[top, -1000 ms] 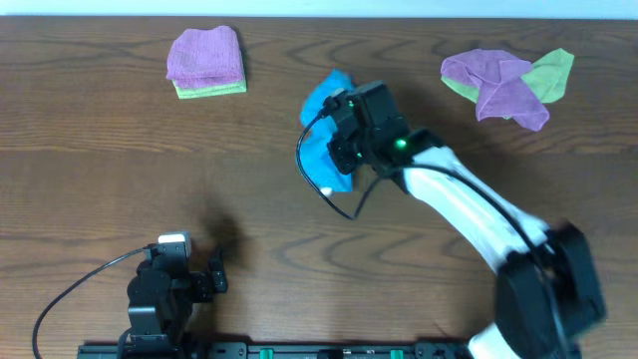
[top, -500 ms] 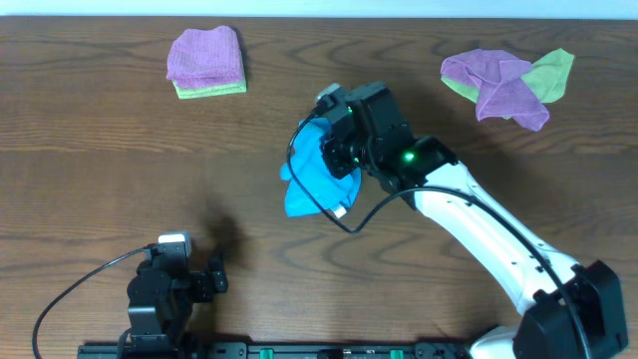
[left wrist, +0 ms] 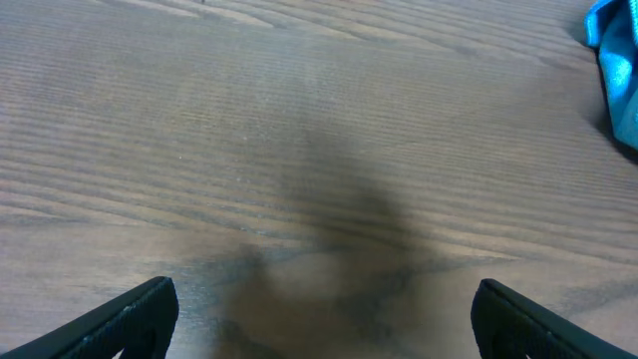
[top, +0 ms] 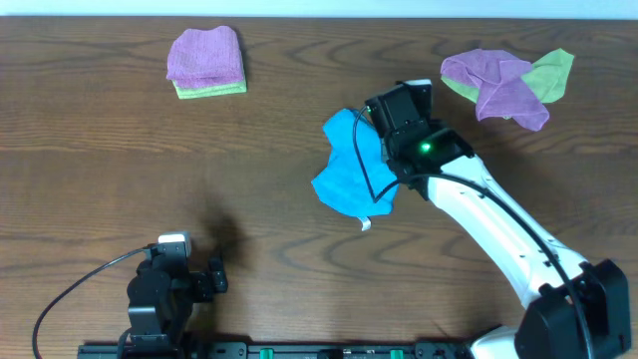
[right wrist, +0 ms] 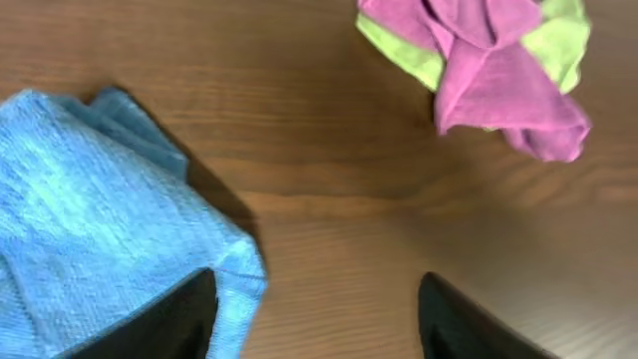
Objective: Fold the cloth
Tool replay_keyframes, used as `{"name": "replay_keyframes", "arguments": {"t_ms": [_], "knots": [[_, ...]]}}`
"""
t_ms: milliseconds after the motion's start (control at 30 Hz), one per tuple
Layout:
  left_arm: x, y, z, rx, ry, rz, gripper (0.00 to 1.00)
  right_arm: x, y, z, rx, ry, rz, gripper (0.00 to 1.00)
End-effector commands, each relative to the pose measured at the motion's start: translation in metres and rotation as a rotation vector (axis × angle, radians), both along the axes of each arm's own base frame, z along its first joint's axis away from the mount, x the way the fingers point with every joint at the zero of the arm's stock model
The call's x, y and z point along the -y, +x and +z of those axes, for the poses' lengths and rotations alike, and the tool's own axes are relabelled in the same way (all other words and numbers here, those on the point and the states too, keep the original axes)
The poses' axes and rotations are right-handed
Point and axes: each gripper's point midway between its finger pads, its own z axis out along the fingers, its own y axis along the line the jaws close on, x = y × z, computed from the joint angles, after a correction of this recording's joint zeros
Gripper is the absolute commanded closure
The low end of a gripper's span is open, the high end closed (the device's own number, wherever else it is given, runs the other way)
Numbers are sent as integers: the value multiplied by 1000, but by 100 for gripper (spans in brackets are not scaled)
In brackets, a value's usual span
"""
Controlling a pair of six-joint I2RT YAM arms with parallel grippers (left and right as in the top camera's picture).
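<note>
The sky-blue cloth (top: 349, 165) lies crumpled and partly doubled over near the table's middle, a small white tag at its lower edge. My right gripper (top: 399, 112) hovers at its upper right edge. In the right wrist view that gripper (right wrist: 314, 324) is open, its left finger over the corner of the cloth (right wrist: 100, 229) and bare wood between the jaws. Nothing is held. My left gripper (top: 174, 284) rests at the front left. It (left wrist: 334, 329) stands wide open over bare wood, with only an edge of the cloth (left wrist: 618, 70) showing far right.
A folded purple-and-green stack (top: 206, 62) sits at the back left. A loose heap of purple and light green cloths (top: 508, 85) lies at the back right, just ahead of the right gripper as the heap (right wrist: 478, 60). A black cable trails over the blue cloth.
My right gripper was shut on the cloth and carried it left, then swung right and opened. The cloth has dropped and now lies spread further right.
</note>
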Motion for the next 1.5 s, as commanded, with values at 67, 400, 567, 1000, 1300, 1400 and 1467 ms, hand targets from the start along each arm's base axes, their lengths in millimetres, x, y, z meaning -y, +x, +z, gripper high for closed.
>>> {"name": "replay_keyframes", "arguments": {"t_ms": [67,400,567,1000,1300,1400,1467], "knots": [[0,0,-3,-5,-10,5,5,-58,-7,-12,-144,79,480,25],[0,-1,-3,-6,-10,5,5,-87,-13,-82,-339,154,694,30],[0,-1,-3,-6,-10,5,5,-93,-10,-106,-370,157,716,32],[0,-1,-3,-7,-11,6,5,-92,-11,-132,-419,153,708,40],[0,-1,-3,-7,-23,15,5,-91,-8,-133,-412,149,704,99],[0,-1,-3,-8,-23,15,5,-88,-2,-132,-388,132,670,99],[0,-1,-3,-7,-23,15,5,-88,-2,-131,-388,133,665,98]]}}
